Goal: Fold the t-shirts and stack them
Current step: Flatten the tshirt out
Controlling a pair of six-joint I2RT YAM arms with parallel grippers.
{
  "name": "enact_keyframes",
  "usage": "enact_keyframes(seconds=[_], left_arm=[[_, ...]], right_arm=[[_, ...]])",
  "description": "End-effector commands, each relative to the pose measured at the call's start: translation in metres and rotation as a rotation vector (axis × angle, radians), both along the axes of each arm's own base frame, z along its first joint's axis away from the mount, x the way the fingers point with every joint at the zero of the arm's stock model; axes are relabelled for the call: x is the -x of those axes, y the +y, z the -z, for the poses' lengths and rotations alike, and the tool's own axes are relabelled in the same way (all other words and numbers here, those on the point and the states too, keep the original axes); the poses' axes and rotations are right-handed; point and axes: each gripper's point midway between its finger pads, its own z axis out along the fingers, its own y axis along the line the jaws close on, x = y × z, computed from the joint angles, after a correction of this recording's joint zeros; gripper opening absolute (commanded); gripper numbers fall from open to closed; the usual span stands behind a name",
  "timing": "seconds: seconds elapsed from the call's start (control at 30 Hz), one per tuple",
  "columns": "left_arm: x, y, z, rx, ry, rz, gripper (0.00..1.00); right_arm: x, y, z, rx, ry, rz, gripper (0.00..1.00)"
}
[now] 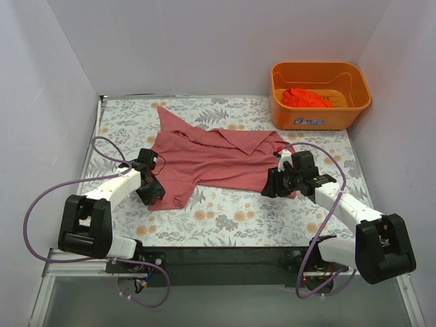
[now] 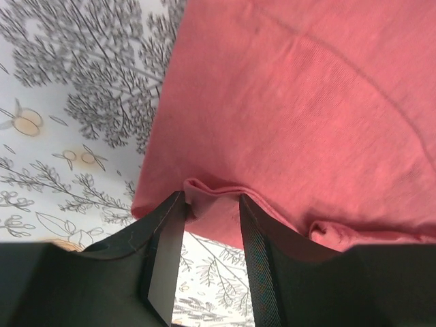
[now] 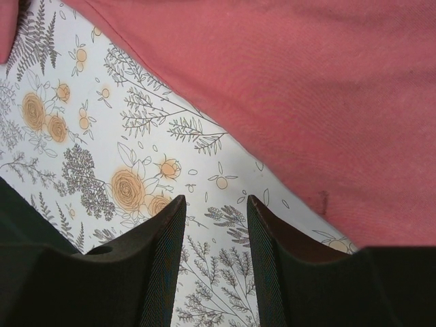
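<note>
Tablecloth with a flower print covers the whole work surface, and it gives me a good contrast against the cloth I have to handle. Across the middle of the top view lies the dusty pink-red t-shirt, spread out but crooked, one sleeve pointing to the upper left and the collar part folded over itself, so I judge it needs straightening before any fold. In the upper right of that view stands the orange plastic basket, right next to the spread shirt, with the brighter orange-red t-shirt crumpled inside it, waiting its turn I suppose.

My left gripper sits at the lower left corner of the pink-red shirt. In its wrist view the jaws stand partly apart with a raised ridge of the hem between the tips; I see bare table through the gap, so I read it as not yet pinched.

My right gripper is at the shirt's lower right edge. Its jaws are about half open over bare cloth print, holding nothing, the shirt's edge just beyond the tips
</note>
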Motion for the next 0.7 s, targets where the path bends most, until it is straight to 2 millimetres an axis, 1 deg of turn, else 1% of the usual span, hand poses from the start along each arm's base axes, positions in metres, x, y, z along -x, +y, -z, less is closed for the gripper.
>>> enact_keyframes(seconds=[0.0,0.07,0.2,0.3,0.4,0.43,0.47,0.53,0.63,0.67], left_arm=[[0.013,-0.015,-0.001,0.096,0.019,0.015,0.36],[0.019,-0.017,0.003,0.114,0.026,0.014,0.35],[0.025,-0.011,0.013,0.083,0.05,-0.001,0.29],[0.024,-0.009,0.012,0.075,0.042,-0.006,0.17],[0.017,-0.01,0.001,0.079,0.014,0.0,0.1],[0.015,-0.01,-0.005,0.077,-0.002,0.002,0.09],[0.018,-0.009,-0.009,0.076,0.004,0.002,0.09],[0.012,-0.011,-0.027,0.087,-0.044,0.014,0.07],[0.02,-0.013,-0.04,0.109,-0.053,0.027,0.05],[0.026,-0.02,-0.045,0.156,-0.056,0.042,0.04]], right_arm=[[-0.006,0.008,-0.008,-0.032,-0.031,-0.026,0.48],[-0.007,0.009,-0.008,-0.037,-0.027,-0.027,0.48],[-0.004,0.011,-0.007,-0.051,-0.021,-0.036,0.48],[-0.004,0.011,-0.008,-0.053,-0.021,-0.034,0.48],[-0.004,0.011,-0.009,-0.056,-0.025,-0.035,0.48],[-0.003,0.011,-0.008,-0.055,-0.024,-0.037,0.48],[-0.003,0.012,-0.009,-0.059,-0.026,-0.039,0.48],[-0.003,0.012,-0.01,-0.061,-0.025,-0.038,0.48],[-0.003,0.012,-0.012,-0.064,-0.033,-0.04,0.48],[-0.002,0.012,-0.011,-0.064,-0.029,-0.039,0.48]])
